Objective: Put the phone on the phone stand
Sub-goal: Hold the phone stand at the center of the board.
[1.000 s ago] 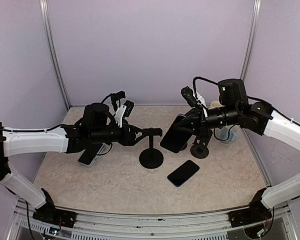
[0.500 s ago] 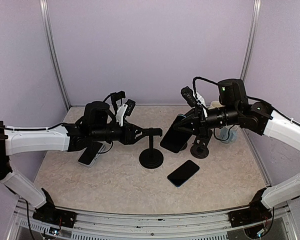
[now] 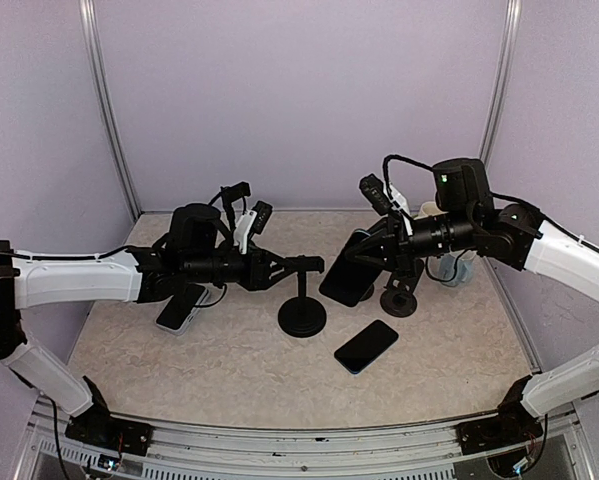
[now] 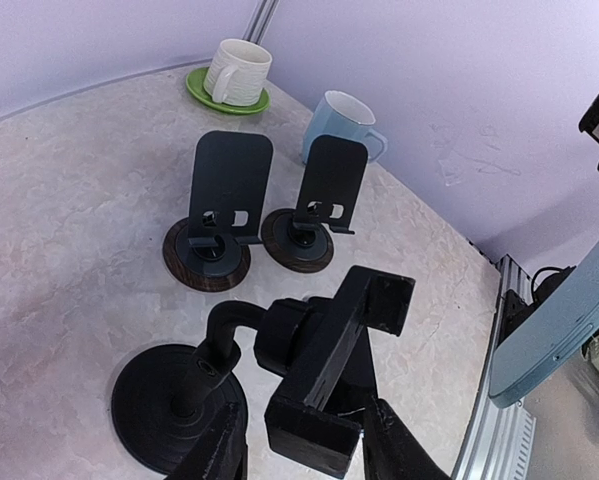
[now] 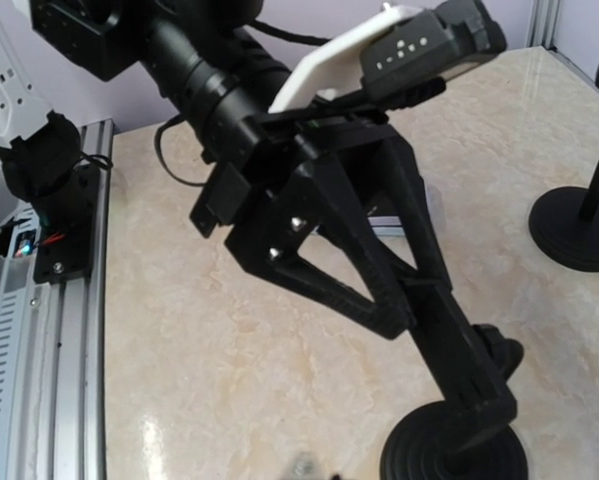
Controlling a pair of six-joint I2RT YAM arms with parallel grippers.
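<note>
The black phone stand (image 3: 302, 318) stands mid-table, its round base (image 4: 174, 400) and clamp cradle (image 4: 329, 370) large in the left wrist view. My left gripper (image 3: 284, 266) (image 4: 299, 420) straddles the cradle. Its right finger (image 4: 389, 450) touches the cradle's lower corner, while a gap still shows at the left finger (image 4: 214, 450). My right gripper (image 3: 377, 252) holds a dark phone (image 3: 347, 270) (image 4: 554, 320) tilted in the air just right of the cradle. The right wrist view shows the left gripper (image 5: 359, 250) and the stand's base (image 5: 454, 450), not its own fingers.
A second dark phone (image 3: 366, 346) lies flat in front of the stand. A white-edged phone (image 3: 177, 310) lies under the left arm. Two wood-based stands (image 4: 214, 250) (image 4: 304, 235) sit behind, with a cream mug on a green saucer (image 4: 237, 72) and a blue mug (image 4: 339, 118).
The left jaws have narrowed round the stand's cradle and the left arm has crept slightly right. The right arm and its phone have stayed still.
</note>
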